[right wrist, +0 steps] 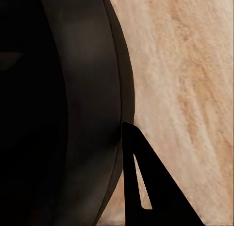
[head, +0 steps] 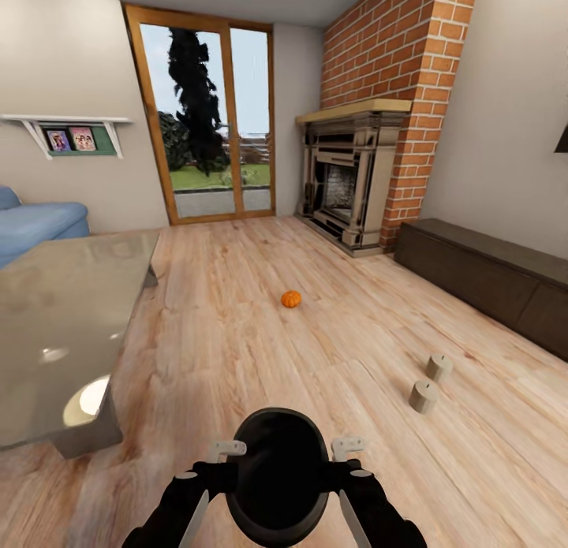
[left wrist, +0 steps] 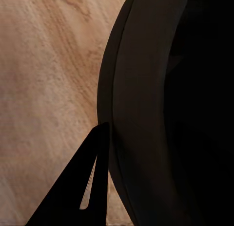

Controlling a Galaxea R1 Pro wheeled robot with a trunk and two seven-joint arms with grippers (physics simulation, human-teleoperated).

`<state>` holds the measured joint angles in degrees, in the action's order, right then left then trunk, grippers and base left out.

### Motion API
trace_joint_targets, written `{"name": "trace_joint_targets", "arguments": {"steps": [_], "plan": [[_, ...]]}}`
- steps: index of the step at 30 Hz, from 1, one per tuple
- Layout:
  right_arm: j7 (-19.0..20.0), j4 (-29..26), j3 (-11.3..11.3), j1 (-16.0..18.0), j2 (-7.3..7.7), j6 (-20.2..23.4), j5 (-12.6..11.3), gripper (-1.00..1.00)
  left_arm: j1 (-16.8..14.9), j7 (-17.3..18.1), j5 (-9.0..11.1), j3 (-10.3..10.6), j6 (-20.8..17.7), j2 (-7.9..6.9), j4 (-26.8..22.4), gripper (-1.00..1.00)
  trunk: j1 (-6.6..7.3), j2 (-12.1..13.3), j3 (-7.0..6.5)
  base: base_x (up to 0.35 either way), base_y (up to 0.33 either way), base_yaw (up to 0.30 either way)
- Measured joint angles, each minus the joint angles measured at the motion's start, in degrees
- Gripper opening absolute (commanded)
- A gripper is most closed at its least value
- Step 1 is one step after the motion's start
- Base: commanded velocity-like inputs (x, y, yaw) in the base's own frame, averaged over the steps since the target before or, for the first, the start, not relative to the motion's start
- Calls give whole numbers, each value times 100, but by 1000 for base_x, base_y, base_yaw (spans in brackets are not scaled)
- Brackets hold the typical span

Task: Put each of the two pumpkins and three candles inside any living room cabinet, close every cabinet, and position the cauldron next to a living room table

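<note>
Nearest me, the cauldron [head: 278, 477] sits clamped between my two arms, low at centre over the floor [head: 237, 335]. My left gripper [head: 211, 471] and right gripper [head: 347, 466] reach forward, forearms angled inward, one finger [left wrist: 92, 187] of each outside the rim; pinching or merely pressed, I cannot tell. Beyond, a pumpkin [head: 291, 298] lies mid-floor. Two candles [head: 431, 381] stand right, near the cabinet [head: 481, 276]. The table [head: 63, 311] is left.
</note>
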<state>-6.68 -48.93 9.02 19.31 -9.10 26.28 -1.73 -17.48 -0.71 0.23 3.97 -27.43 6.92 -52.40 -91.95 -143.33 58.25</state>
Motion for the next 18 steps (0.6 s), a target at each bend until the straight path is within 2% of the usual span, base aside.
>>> {"name": "trace_joint_targets", "arguments": {"steps": [18], "plan": [[-3, -5, 15, 3, 8, -2, -14, -100, -2, 8, -10, -4, -1, 1, -10, -100, 1, 0, 0, -192, 240, 11]]}}
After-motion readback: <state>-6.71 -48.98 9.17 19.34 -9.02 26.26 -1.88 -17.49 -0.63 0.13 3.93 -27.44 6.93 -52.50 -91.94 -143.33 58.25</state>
